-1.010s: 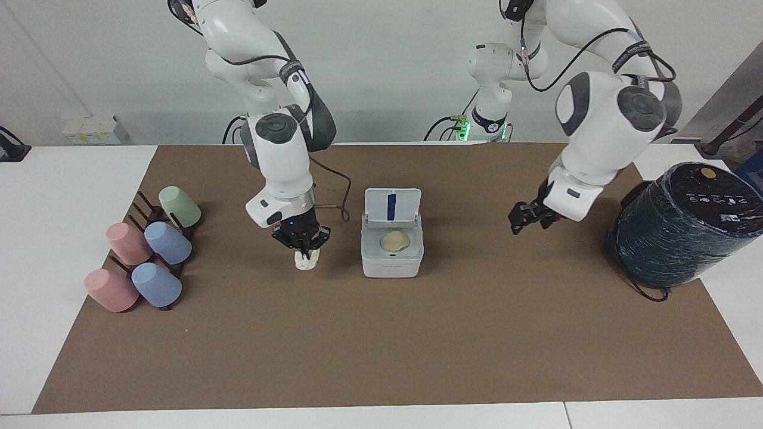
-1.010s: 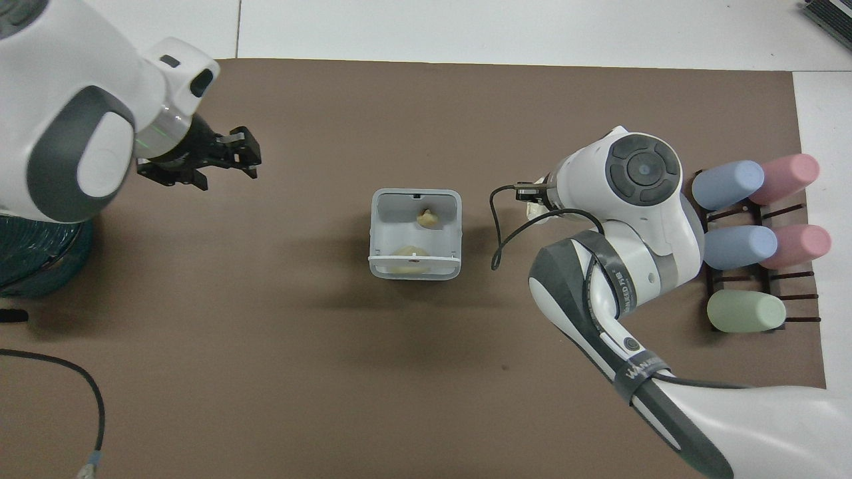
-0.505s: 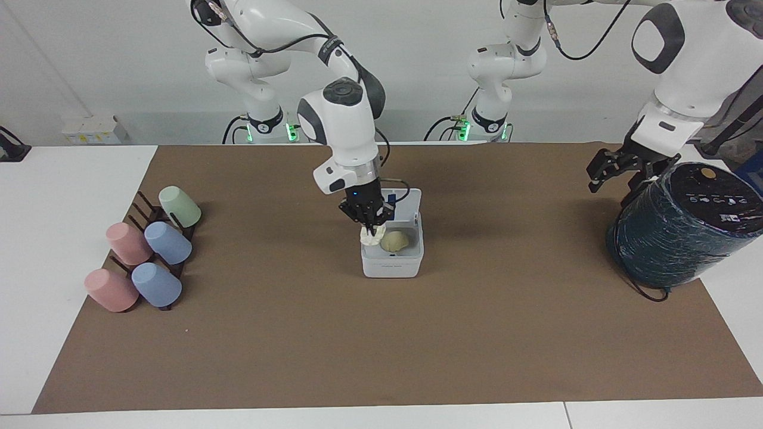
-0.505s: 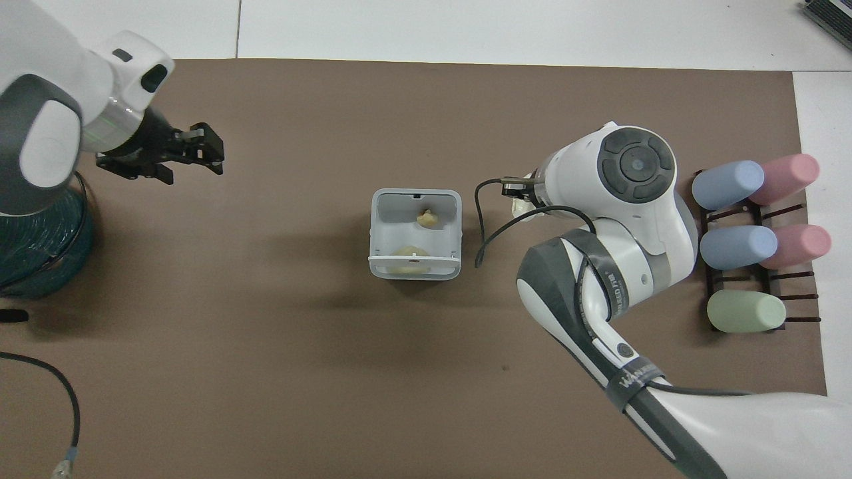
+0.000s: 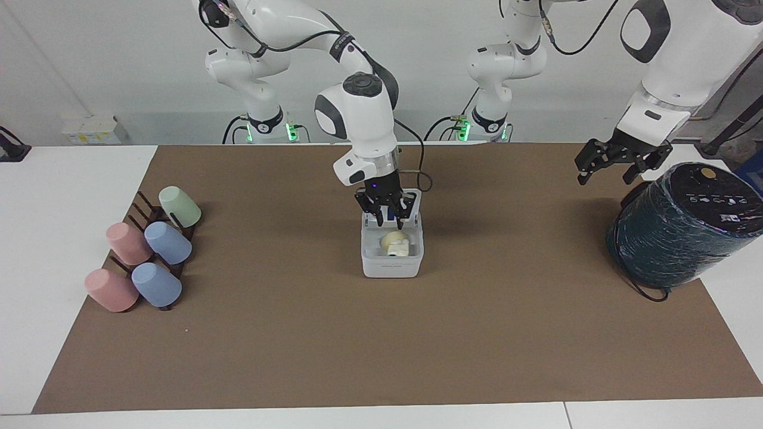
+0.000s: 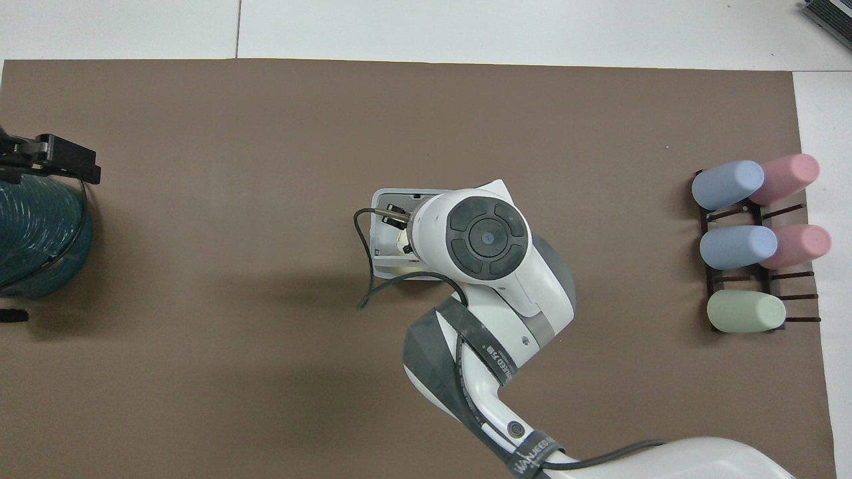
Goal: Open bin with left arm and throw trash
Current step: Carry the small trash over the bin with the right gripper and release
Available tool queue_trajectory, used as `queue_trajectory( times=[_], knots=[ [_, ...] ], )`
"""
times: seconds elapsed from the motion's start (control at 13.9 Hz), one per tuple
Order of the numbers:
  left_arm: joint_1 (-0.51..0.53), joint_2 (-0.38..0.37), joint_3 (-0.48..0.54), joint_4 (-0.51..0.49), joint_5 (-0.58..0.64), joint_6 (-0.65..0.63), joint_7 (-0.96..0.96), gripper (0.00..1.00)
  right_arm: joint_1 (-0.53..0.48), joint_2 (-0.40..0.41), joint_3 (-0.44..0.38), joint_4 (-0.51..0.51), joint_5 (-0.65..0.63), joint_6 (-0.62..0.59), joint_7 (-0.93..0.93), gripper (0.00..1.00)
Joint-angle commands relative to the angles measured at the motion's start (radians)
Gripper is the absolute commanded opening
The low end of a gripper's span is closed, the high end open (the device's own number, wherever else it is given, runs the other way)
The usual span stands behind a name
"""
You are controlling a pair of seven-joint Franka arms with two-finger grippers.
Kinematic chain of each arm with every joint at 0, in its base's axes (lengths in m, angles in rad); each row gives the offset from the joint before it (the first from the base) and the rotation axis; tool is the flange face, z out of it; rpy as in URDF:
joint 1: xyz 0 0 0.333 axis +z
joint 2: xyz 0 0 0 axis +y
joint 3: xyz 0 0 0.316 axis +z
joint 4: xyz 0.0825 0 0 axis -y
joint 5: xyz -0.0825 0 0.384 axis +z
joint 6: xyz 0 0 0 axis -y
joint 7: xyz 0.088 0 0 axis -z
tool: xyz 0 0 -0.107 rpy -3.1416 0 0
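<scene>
The white bin (image 5: pixel 391 264) stands mid-table with its lid (image 5: pixel 413 200) tipped up toward the robots. Inside lie a yellowish lump of trash (image 5: pixel 388 239) and a white wad (image 5: pixel 400 248). My right gripper (image 5: pixel 387 224) hangs open just over the bin's opening, nothing between its fingers. In the overhead view the right arm covers most of the bin (image 6: pixel 379 229). My left gripper (image 5: pixel 611 170) is open in the air beside the top of the teal cylinder, at the left arm's end of the table; only its tip (image 6: pixel 66 161) shows from overhead.
A large dark teal cylinder (image 5: pixel 679 229) stands at the left arm's end. A rack of several pastel cups (image 5: pixel 143 256) lies at the right arm's end. A brown mat (image 5: pixel 381 345) covers the table.
My right gripper carried the white wad from the mat beside the bin to over the bin and opened; the wad now lies inside. The left arm drew back toward the teal cylinder.
</scene>
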Motion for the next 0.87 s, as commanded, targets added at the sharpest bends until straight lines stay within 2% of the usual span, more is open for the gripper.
queue_trajectory(
  times=[0.0,0.14,0.22,0.5,0.79],
  knots=[
    [-0.017,-0.064,0.009,-0.126,0.018,0.093,-0.005,1.00,0.002,0.010,0.004,0.051,0.011,-0.054,0.007,0.83],
    [-0.017,-0.090,0.011,-0.183,0.018,0.131,0.011,1.00,0.012,-0.005,0.004,0.067,-0.006,-0.146,0.005,0.80],
    [-0.018,-0.090,0.011,-0.186,0.018,0.130,0.002,1.00,0.017,-0.032,0.004,0.061,-0.020,-0.166,0.007,0.74],
    [-0.003,-0.090,0.013,-0.183,0.018,0.121,0.002,1.00,0.042,-0.077,0.006,0.059,-0.069,-0.218,-0.002,0.73],
    [-0.005,-0.090,0.017,-0.183,0.018,0.119,0.000,1.00,0.055,-0.131,0.006,0.059,-0.078,-0.261,-0.060,0.63]
  ],
)
